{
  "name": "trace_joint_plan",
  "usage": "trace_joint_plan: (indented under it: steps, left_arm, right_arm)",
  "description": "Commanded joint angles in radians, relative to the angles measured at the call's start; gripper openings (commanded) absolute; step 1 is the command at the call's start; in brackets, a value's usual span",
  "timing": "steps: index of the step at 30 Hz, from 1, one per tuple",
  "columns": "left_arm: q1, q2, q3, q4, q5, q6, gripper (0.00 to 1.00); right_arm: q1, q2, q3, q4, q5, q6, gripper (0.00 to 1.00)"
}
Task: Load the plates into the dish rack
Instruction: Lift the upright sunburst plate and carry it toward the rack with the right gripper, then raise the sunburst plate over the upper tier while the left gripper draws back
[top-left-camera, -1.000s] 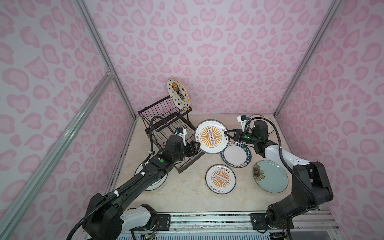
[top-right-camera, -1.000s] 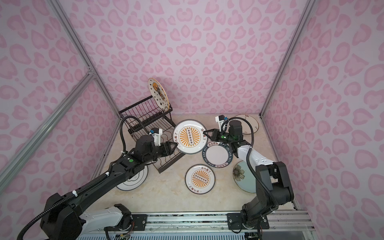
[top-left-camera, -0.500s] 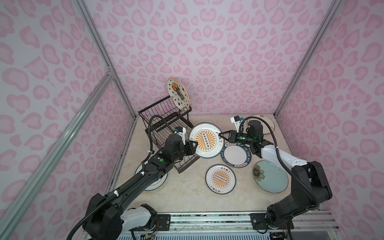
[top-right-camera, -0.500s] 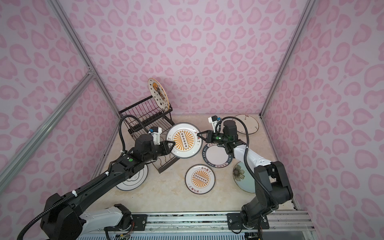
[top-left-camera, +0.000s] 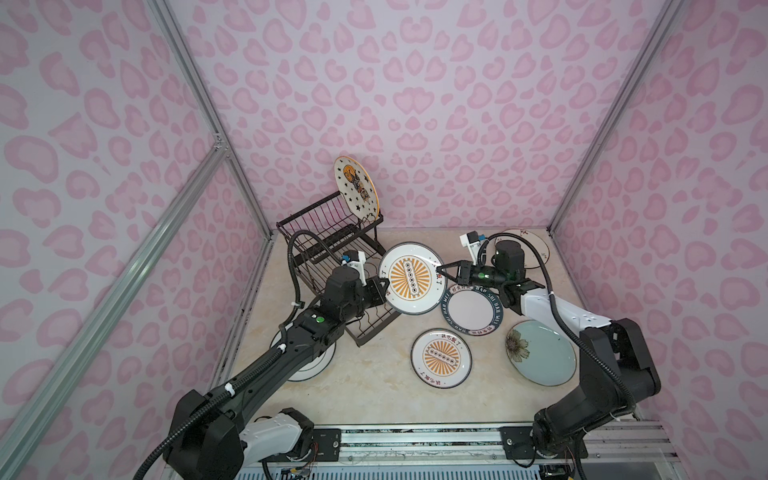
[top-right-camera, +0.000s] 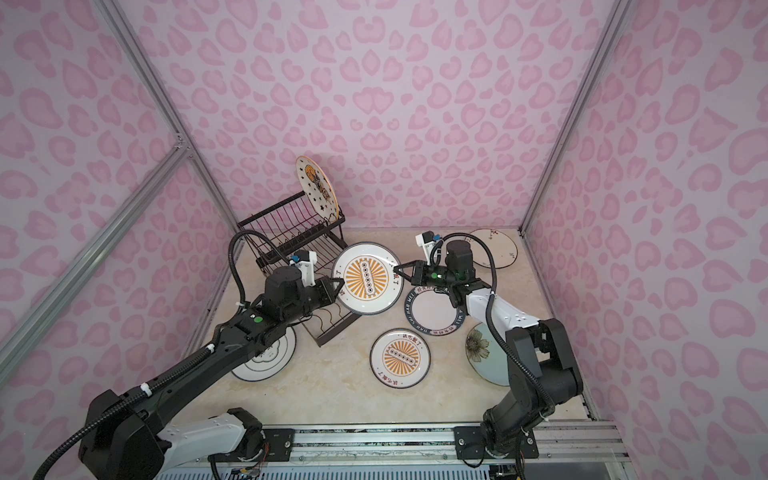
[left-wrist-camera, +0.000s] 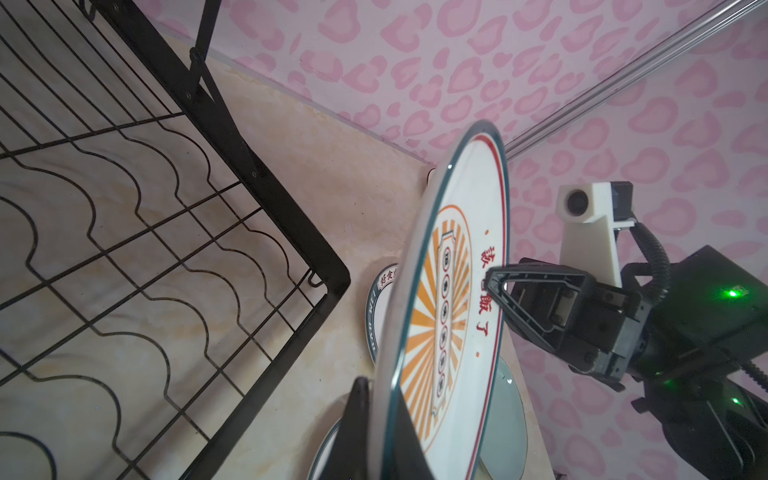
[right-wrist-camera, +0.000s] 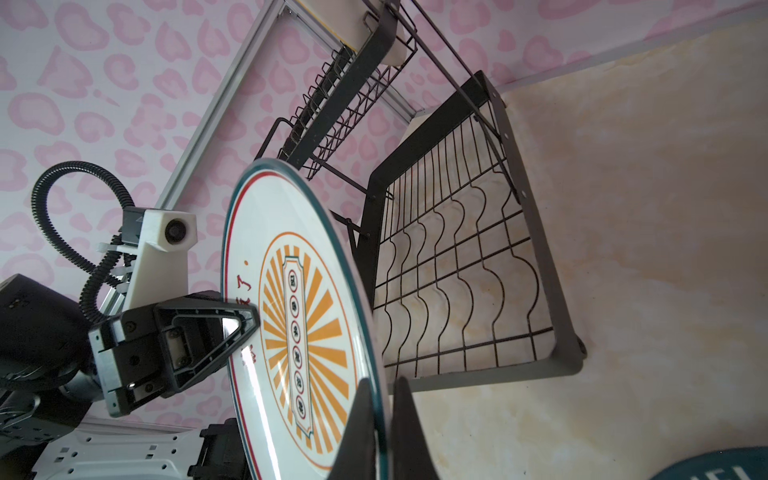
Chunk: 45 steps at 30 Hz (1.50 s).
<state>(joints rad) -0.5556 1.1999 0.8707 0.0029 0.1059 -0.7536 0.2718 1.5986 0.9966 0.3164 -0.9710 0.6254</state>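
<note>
Both left gripper (top-left-camera: 384, 286) and right gripper (top-left-camera: 440, 269) pinch one sunburst plate (top-left-camera: 411, 277) between dish rack (top-left-camera: 316, 218) and lettered plate (top-left-camera: 471, 309).

The left end effector (top-left-camera: 385, 284) has closed on the sunburst plate (top-left-camera: 411, 277).

Both arms stretch toward the middle, facing each other. The left gripper (top-left-camera: 384, 286) and the right gripper (top-left-camera: 441, 269) are each closed on opposite edges of one raised sunburst plate (top-left-camera: 411, 279).
</note>
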Motion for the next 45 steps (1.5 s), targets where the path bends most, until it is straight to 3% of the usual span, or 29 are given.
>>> trace_joint_plan:
  steps: [1,8,14,19,23,28,34,45]
  left_arm:
    - [0.003,-0.011,0.007,0.021,0.028,0.061,0.04]
    - [0.010,-0.063,-0.020,0.067,-0.076,0.004,0.04]
    - [0.010,-0.108,-0.061,0.142,-0.151,-0.042,0.04]
    - [0.010,-0.134,-0.070,0.167,-0.179,-0.041,0.04]
    - [0.010,-0.149,-0.084,0.181,-0.203,-0.050,0.04]
    - [0.010,-0.157,-0.092,0.239,-0.222,-0.063,0.04]
    - [0.010,-0.159,-0.092,0.252,-0.217,-0.072,0.04]
    - [0.009,-0.178,-0.119,0.270,-0.228,-0.089,0.04]
  right_arm:
    - [0.010,-0.004,-0.004,0.042,-0.023,0.051,0.09]
    - [0.018,-0.026,-0.033,0.046,0.039,0.076,0.27]
    - [0.041,-0.056,-0.084,0.112,0.118,0.149,0.34]
    - [0.076,-0.064,-0.144,0.246,0.180,0.260,0.38]
    - [0.112,-0.062,-0.229,0.473,0.275,0.414,0.44]
    - [0.175,-0.031,-0.269,0.660,0.362,0.510,0.44]
    - [0.248,0.004,-0.238,0.684,0.411,0.511,0.42]
    - [0.268,0.045,-0.187,0.716,0.408,0.534,0.22]
